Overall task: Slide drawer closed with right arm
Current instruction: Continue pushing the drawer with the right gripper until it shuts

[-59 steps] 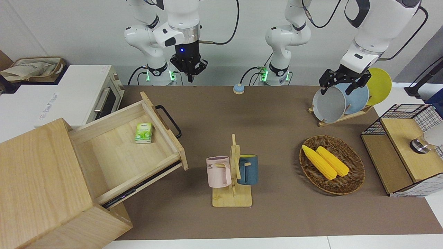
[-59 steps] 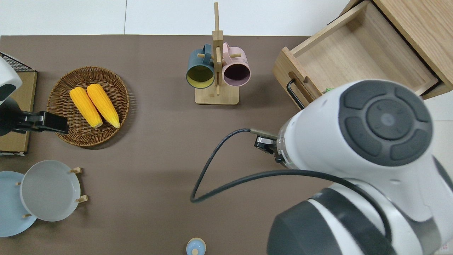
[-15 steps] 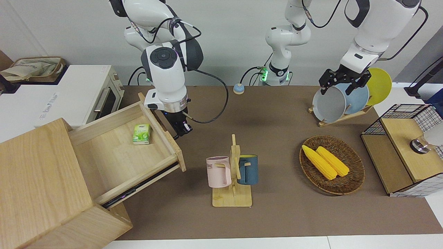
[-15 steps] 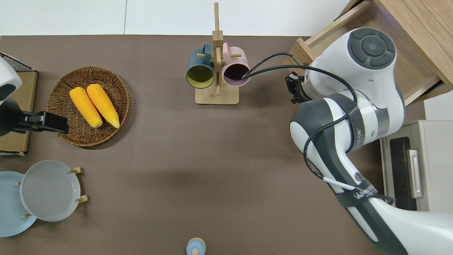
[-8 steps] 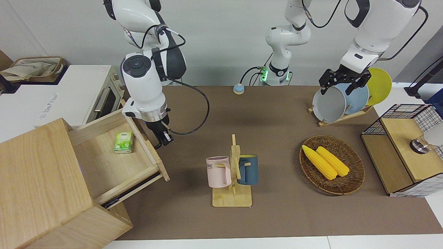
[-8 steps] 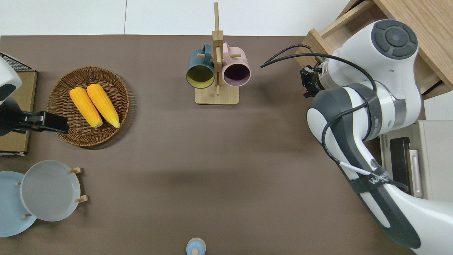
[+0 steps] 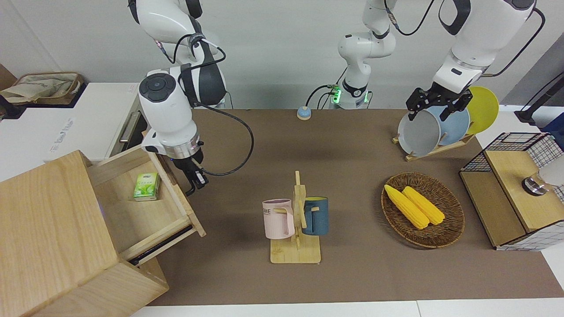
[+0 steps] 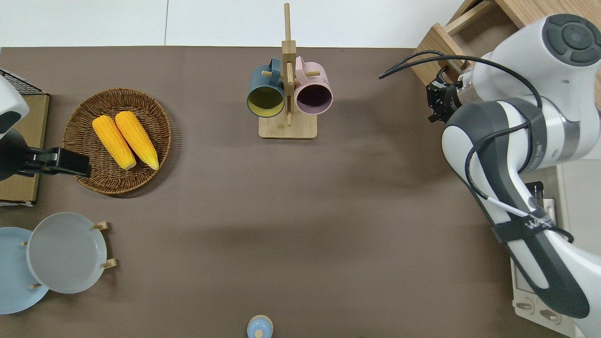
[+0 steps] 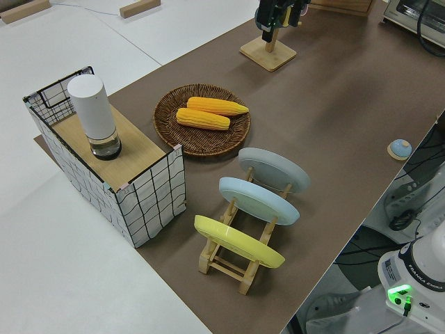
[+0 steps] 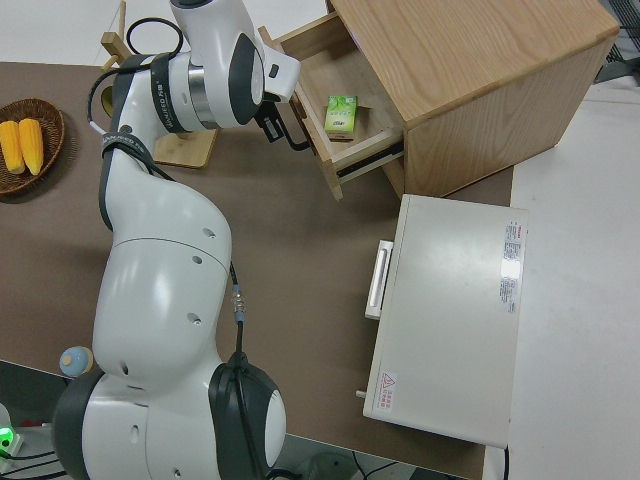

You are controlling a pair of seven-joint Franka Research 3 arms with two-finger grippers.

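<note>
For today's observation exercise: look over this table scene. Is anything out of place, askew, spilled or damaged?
Nothing is spilled or damaged. The one thing out of place is the drawer: it stands partly open from the cabinet, a small green packet inside, with the right gripper at its handle. The left arm is parked.

Pale wood drawer (image 7: 145, 211) with a black loop handle (image 10: 290, 128), green-and-white packet (image 7: 146, 186) inside. White right arm (image 7: 169, 114), dark-grey caps, black gripper (image 7: 197, 179). Brown table mat (image 7: 352, 145). On the light-wood stand (image 7: 296, 246), a pink mug (image 7: 278, 219) at nine o'clock and a dark-blue mug (image 7: 315, 215) at three. Yellow corn (image 7: 414, 205) in a brown woven basket (image 7: 449, 229). Grey (image 7: 418, 133), light-blue (image 7: 458, 125) and yellow (image 7: 484, 109) plates.
</note>
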